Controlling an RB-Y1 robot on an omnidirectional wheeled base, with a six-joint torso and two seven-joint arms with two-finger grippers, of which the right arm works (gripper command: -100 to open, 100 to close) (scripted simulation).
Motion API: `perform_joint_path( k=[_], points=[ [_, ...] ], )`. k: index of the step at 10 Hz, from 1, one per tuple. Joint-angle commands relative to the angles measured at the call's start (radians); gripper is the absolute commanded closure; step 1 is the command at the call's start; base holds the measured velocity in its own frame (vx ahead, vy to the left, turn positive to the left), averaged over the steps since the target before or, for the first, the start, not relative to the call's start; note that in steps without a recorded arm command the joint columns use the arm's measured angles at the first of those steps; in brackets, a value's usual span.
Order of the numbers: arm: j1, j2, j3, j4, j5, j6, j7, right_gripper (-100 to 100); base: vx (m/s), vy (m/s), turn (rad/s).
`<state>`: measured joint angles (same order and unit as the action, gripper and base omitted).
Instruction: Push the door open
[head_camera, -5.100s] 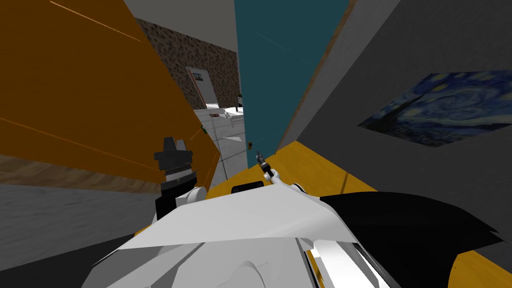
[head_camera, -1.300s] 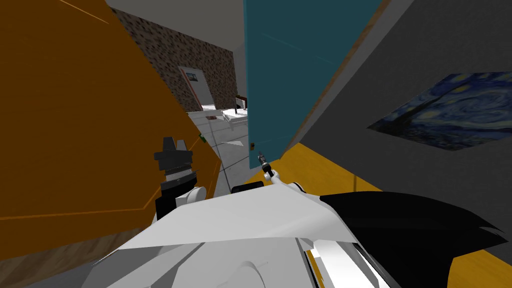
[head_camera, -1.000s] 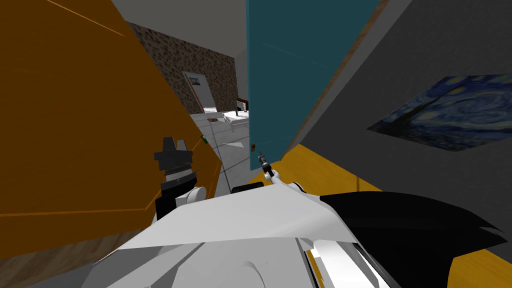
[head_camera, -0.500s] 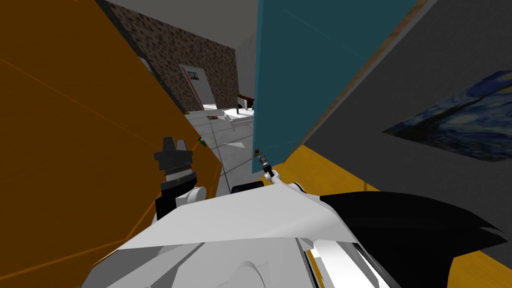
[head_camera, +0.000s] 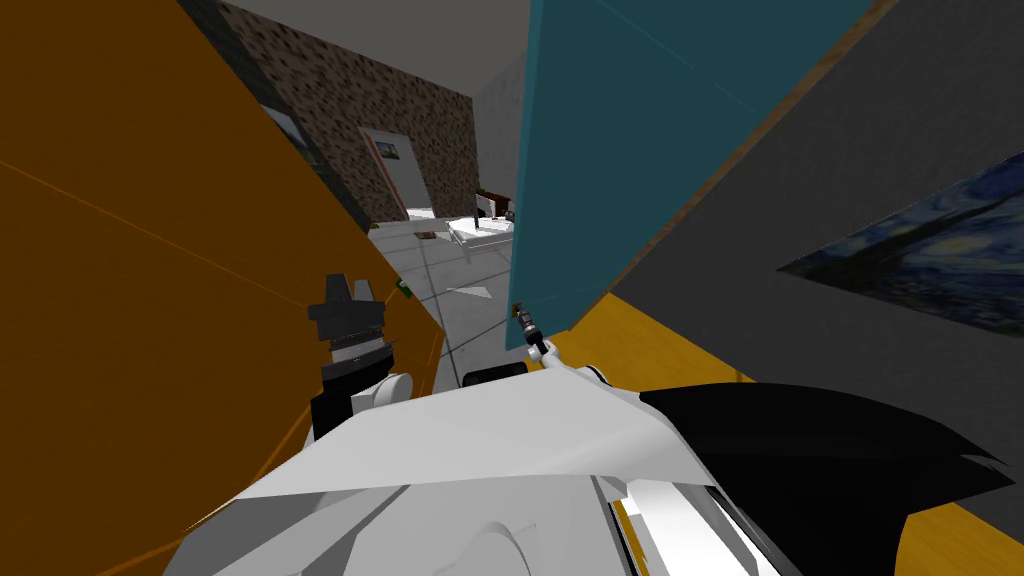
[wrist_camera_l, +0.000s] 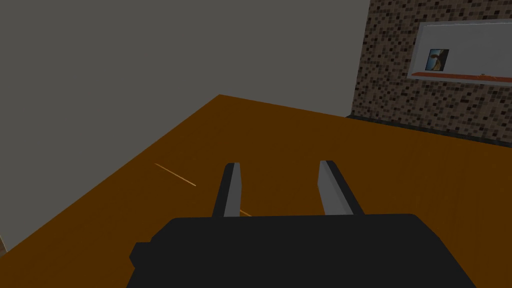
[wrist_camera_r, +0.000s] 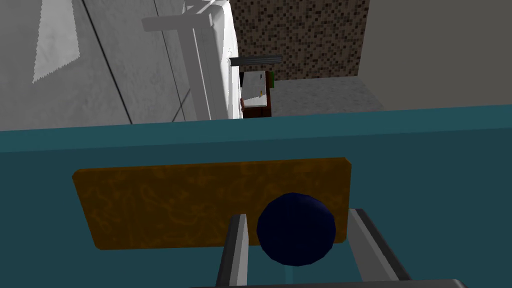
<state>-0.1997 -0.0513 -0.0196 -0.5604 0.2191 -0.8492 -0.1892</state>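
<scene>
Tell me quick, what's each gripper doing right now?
Left gripper: open, empty.
Right gripper: open, set around the dark blue knob on the teal door, not clamped.

The door (head_camera: 620, 150) stands ahead, with the floor (head_camera: 450, 310) beyond its edge. Its knob (wrist_camera_r: 296, 229) sits on a plate (wrist_camera_r: 165, 202), between the fingers of the right hand (wrist_camera_r: 298, 216). The left hand (wrist_camera_l: 280, 170) hangs well apart to the left, beside the orange door leaf

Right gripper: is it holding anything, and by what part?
Nothing gripped. The right gripper is open, its fingers straddling the door's dark blue knob, with a gap showing on each side. The left gripper is open and empty too.
</scene>
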Motion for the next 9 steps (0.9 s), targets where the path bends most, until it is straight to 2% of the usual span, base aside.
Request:
perform_joint_path(
  k=[1,5,6,9],
  points=[
    [0.000,0.000,0.000,0.000,0.000,0.001,0.000,100,-0.028,-0.006,0.010],
    [0.000,0.000,0.000,0.000,0.000,0.001,0.000,100,-0.006,-0.002,0.001],
    [0.000,-0.009,-0.011,0.001,-0.007,0.004,0.012,100,0.065,0.028,-0.050],
    [0.000,-0.018,-0.026,0.000,-0.017,0.006,0.026,100,0.142,0.039,-0.033]
  ],
)
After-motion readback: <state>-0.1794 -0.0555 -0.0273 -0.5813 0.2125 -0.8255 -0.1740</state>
